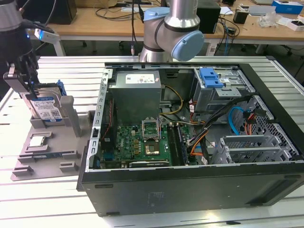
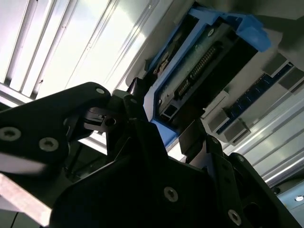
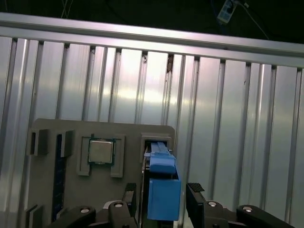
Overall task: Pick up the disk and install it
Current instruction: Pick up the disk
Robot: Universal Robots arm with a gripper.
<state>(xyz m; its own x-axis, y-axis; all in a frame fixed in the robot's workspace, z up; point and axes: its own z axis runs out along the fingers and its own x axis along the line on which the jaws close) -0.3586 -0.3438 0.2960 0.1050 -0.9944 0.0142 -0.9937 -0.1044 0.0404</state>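
At nine o'clock in the exterior view, the gripper (image 1: 30, 88) straddles the disk (image 1: 47, 108), which stands upright in the gray holder (image 1: 69, 113). The fingers (image 3: 195, 195) are spread either side, not pinching. An off-centre squeeze could tilt the disk and jam it, dragging the holder toward the case (image 1: 190, 190).

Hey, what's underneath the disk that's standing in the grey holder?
A slot in the grey holder. The disk stands upright in it, its lower part sunk between the slot's walls. The slot's floor and the disk's bottom edge are covered, so they cannot be seen.
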